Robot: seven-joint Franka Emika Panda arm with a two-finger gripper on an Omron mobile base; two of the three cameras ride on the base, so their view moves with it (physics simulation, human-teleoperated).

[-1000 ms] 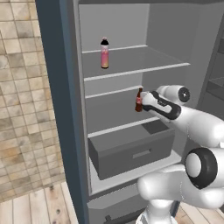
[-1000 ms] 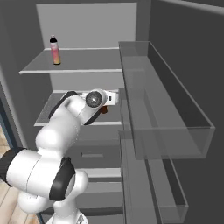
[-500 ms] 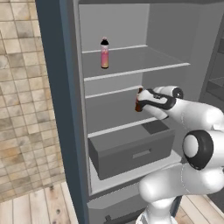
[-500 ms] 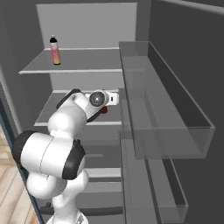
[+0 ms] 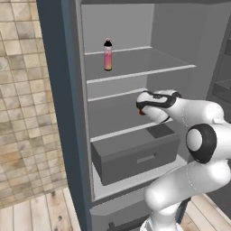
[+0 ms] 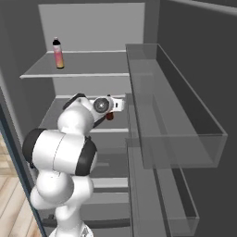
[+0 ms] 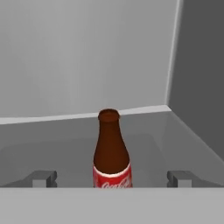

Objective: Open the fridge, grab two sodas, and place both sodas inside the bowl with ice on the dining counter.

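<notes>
With the fridge (image 5: 67, 113) door open, the tool (image 7: 112, 178) reaches in with its fingers spread wide on both sides of the cola bottle (image 7: 112, 153) standing upright on the middle shelf (image 5: 117, 119), ready for clamping it.

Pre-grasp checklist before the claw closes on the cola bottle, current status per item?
1. Fridge door open, shelves reachable: ok.
2. Claw open: ok, fingertips stand wide apart in the hand view.
3. Cola bottle centred between the fingertips: ok, it sits midway between them.
4. Cola bottle upright on the middle shelf: ok.
5. Fingertips far enough in to straddle the bottle: cannot tell, the depth is not clear from these views.
6. Second soda, the pink-orange bottle, out of the arm's way: ok, it stands upright on the upper shelf, above and to the left.
</notes>
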